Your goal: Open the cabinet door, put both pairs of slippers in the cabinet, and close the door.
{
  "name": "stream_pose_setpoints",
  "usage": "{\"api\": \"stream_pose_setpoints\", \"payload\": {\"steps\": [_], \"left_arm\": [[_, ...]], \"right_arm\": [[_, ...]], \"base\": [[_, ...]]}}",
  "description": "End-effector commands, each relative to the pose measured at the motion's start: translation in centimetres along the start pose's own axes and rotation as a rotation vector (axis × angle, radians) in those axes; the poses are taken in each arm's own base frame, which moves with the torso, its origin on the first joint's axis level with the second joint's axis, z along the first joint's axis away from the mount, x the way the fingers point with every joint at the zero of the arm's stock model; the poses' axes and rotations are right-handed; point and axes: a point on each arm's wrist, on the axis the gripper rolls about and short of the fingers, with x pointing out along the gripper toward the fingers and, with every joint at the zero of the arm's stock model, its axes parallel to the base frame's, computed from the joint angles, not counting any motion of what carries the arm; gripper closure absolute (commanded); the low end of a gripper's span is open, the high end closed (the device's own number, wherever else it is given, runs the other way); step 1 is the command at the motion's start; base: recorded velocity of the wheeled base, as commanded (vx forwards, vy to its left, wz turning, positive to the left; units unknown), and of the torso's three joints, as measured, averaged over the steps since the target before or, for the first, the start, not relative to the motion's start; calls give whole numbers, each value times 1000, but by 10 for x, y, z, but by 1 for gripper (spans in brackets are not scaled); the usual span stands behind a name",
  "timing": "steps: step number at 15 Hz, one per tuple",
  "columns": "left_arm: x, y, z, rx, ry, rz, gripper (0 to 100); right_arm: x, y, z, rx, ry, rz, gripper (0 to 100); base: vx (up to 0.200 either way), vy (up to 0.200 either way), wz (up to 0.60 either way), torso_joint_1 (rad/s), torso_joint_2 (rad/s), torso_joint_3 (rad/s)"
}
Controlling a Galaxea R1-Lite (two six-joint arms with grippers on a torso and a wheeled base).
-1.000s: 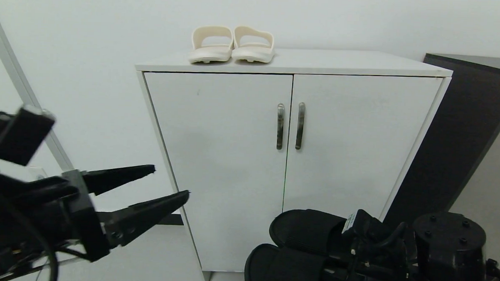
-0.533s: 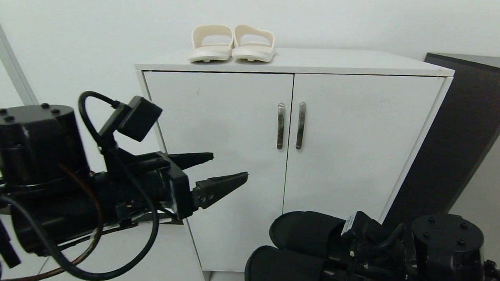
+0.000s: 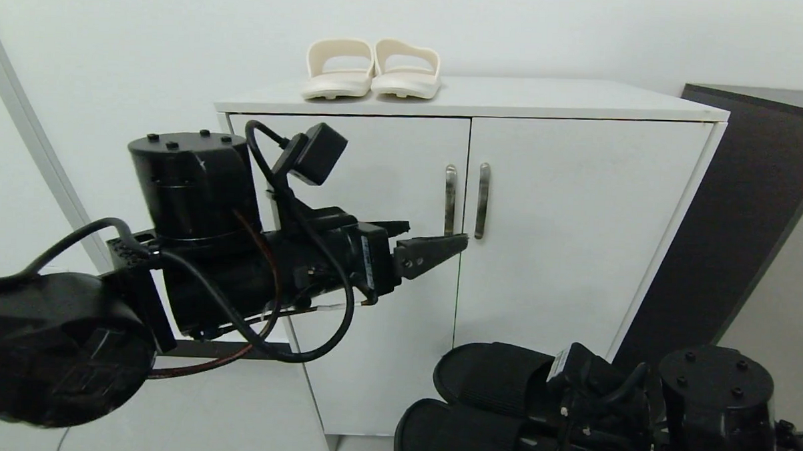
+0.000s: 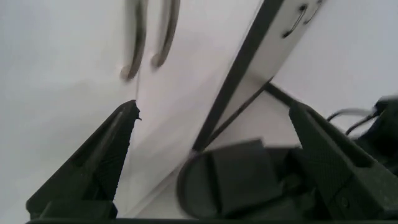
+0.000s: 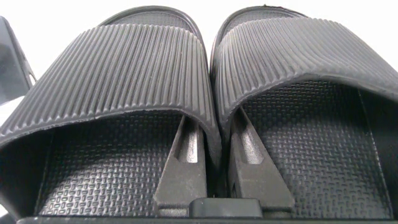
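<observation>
The white cabinet (image 3: 575,225) has both doors closed, with two metal handles (image 3: 450,200) side by side at the centre seam. A cream pair of slippers (image 3: 372,69) sits on top of it. My left gripper (image 3: 437,232) is open and held level just below the left handle's lower end, its fingertips still well short of the door. In the left wrist view the left gripper (image 4: 212,109) stands wide, with the handles (image 4: 134,43) beyond it. My right gripper (image 5: 217,168) is shut on the black pair of slippers (image 3: 489,395), pinching their inner walls together, low in front of the right door.
A dark cabinet (image 3: 742,217) stands against the white cabinet's right side. A grey bar (image 3: 30,139) leans along the wall at the left. The floor to the left of the cabinet is bare.
My left arm has swung right, from the left towards the door handles, its gripper staying open. The right arm and the black slippers have hardly moved.
</observation>
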Motion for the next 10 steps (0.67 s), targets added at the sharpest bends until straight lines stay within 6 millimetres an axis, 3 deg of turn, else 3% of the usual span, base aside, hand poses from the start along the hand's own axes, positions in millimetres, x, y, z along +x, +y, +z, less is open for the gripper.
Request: {"api": "stream_pose_setpoints", "payload": {"steps": [1, 5, 10], "left_arm": [[17, -6, 9, -27, -1, -53, 0], [41, -7, 30, -35, 37, -124, 0], [82, 8, 28, -50, 37, -124, 0]], "right_arm": [[1, 0, -2, 0, 9, 2, 100], [2, 1, -2, -1, 10, 5, 100], [2, 0, -2, 2, 12, 4, 100]], "base": [[0, 0, 0, 0, 0, 0], [0, 0, 0, 0, 0, 0], [0, 0, 0, 0, 0, 0]]}}
